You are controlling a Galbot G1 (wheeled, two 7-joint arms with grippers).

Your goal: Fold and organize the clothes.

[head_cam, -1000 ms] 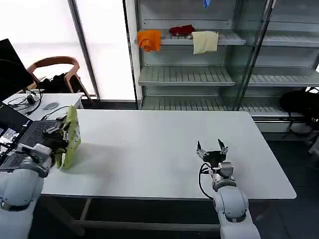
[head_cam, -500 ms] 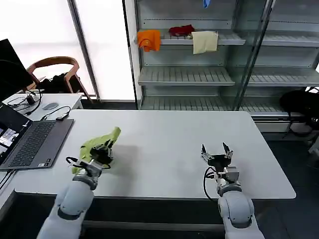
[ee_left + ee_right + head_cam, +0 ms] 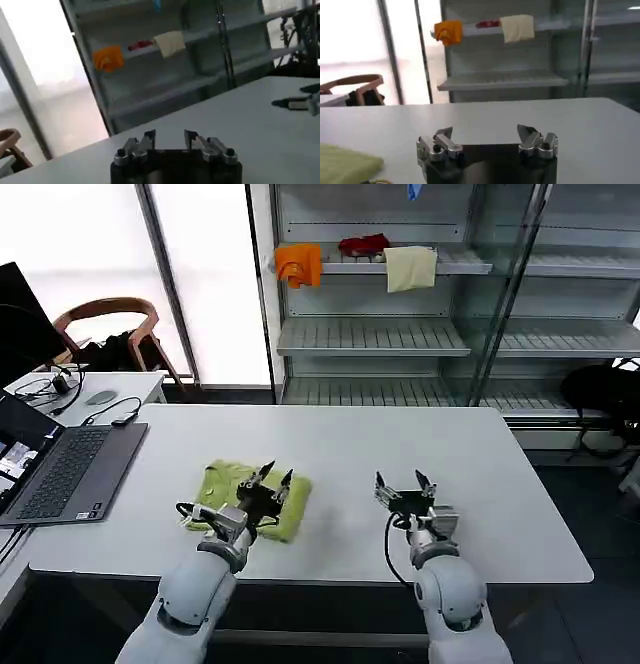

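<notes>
The clothes are one lime yellow-green T-shirt (image 3: 218, 484), lying bunched and roughly folded on the white table (image 3: 340, 444), left of the middle near the front edge. My left gripper (image 3: 272, 476) hovers well above the shirt's right part, open, with nothing between its fingers; in the left wrist view the left gripper (image 3: 169, 137) shows bare table beyond it. My right gripper (image 3: 405, 487) is open and empty above the table to the shirt's right. In the right wrist view the right gripper (image 3: 485, 135) stands open, and the shirt (image 3: 345, 165) lies off to its side.
An open laptop (image 3: 70, 469) sits at the table's left edge. Behind the table a shelf unit (image 3: 400, 334) carries an orange cloth (image 3: 299, 264), a red cloth (image 3: 364, 245) and a cream cloth (image 3: 411, 268). A wooden chair (image 3: 110, 314) stands at the back left.
My left arm carried the shirt from beside the laptop rightward to the table's front middle-left, laid it down and let go. My right gripper shifted slightly left.
</notes>
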